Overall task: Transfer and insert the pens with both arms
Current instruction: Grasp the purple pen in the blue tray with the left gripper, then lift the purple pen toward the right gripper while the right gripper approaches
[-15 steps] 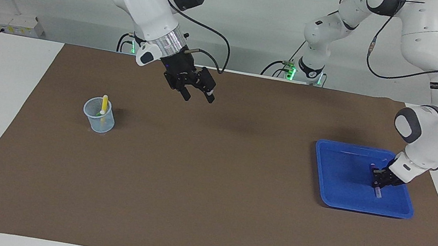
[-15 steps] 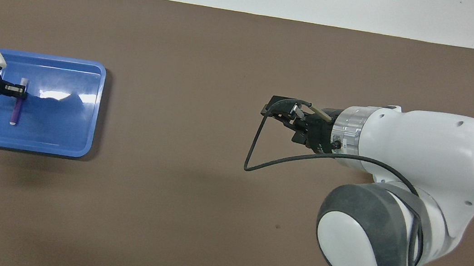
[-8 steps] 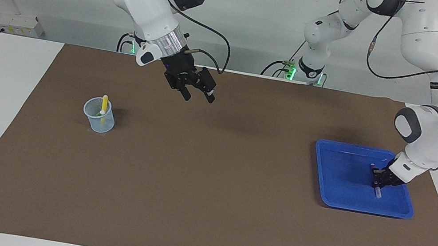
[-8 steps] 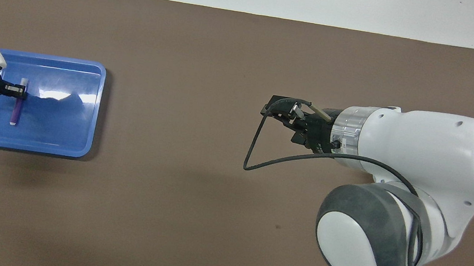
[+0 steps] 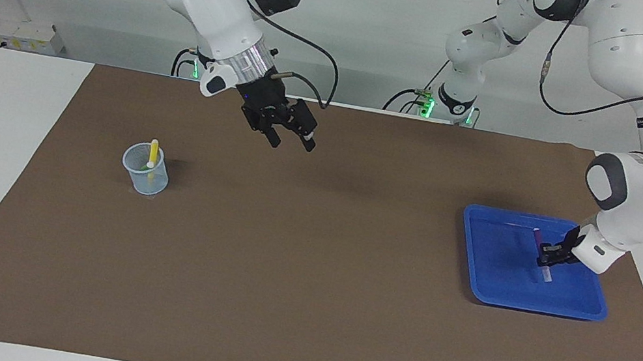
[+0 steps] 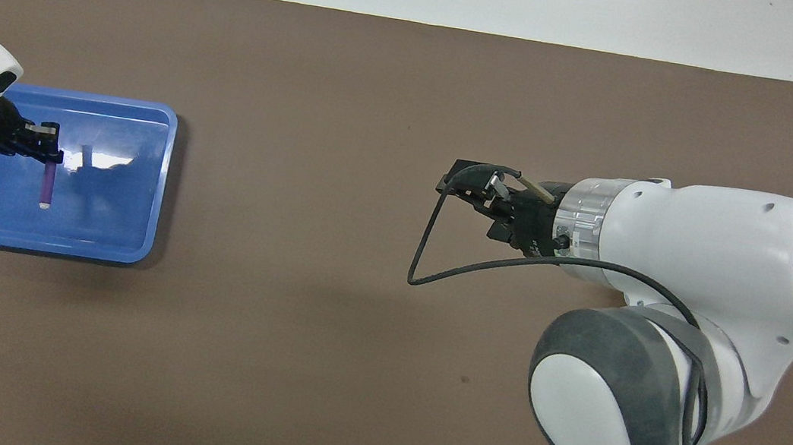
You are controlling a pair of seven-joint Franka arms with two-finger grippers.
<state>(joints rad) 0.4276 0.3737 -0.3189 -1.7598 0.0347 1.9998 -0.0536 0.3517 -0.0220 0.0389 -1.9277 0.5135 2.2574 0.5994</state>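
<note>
left gripper (image 5: pixel 550 255) clenched on the purple pen (image 5: pixel 542 255) over the blue tray (image 5: pixel 494 289).
the pen hung tilted, whitish tip down, just clear of the tray floor at 3 o'clock in the facing view. best to lift straight until it clears the rim, then carry it level toward the waiting right gripper (image 5: pixel 291 139), which hung released over the mat at 12. the yellow pen (image 5: pixel 153 153) already stood in the clear cup (image 5: pixel 145 170) at 9. no readable writing.

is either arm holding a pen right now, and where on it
The left pincer grips the purple pen near its middle, over the blue tray. The right pincer holds nothing.
</note>
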